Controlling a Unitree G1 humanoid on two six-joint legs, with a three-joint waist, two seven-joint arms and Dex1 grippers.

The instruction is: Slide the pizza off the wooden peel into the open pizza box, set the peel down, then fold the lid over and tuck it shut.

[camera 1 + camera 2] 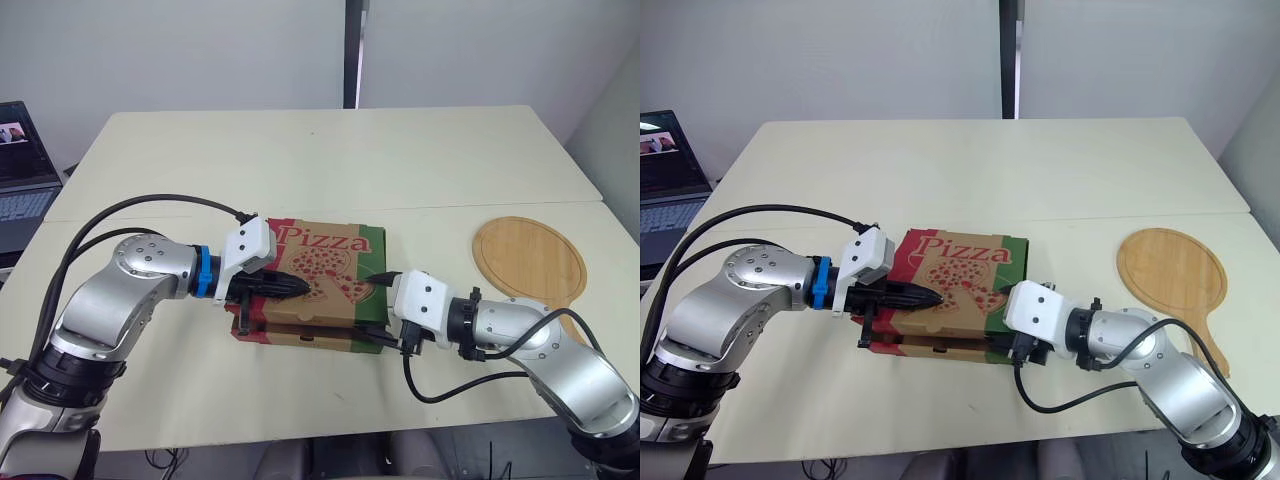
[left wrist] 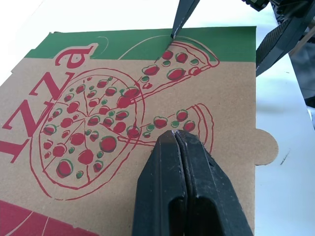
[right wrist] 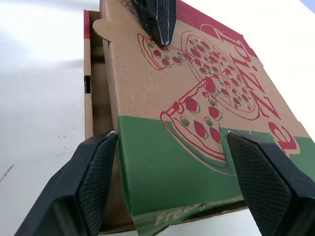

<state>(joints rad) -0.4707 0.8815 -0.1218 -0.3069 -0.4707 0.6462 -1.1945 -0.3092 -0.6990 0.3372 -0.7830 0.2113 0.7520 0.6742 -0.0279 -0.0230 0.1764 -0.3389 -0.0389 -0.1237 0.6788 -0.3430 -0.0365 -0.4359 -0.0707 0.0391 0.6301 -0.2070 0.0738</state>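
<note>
- The box (image 1: 305,337) sits on the table (image 1: 330,160), toward its near edge and between the two arms.
- Its lid (image 1: 330,262) is folded down over the box, printed side up, with "Pizza" in red and a green band along the end toward the robot's right.
- The lid is not seated flush. In the right wrist view it lies tilted above the base, and a strip of the base's side wall shows beside it.
- A rounded tab (image 2: 267,146) sticks out from the lid's edge, untucked.
- The left gripper (image 2: 175,133) has its fingers pressed together, holding nothing. Its tips rest on top of the lid, over the printed pizza drawing.
- The right gripper (image 3: 172,142) is spread wide at the green end of the box. One of its fingers (image 3: 93,187) stands on each side of that end, with the lid's corner between them. Whether the fingers touch the cardboard cannot be told.
- The two grippers point toward each other across the lid, apart.
- The peel (image 1: 530,260) lies flat on the table to the robot's right, well apart from the box. Its round blade is farther out and its handle points back toward the right arm.
- An open laptop (image 1: 20,180) with a lit screen stands off the table's left side.
</note>
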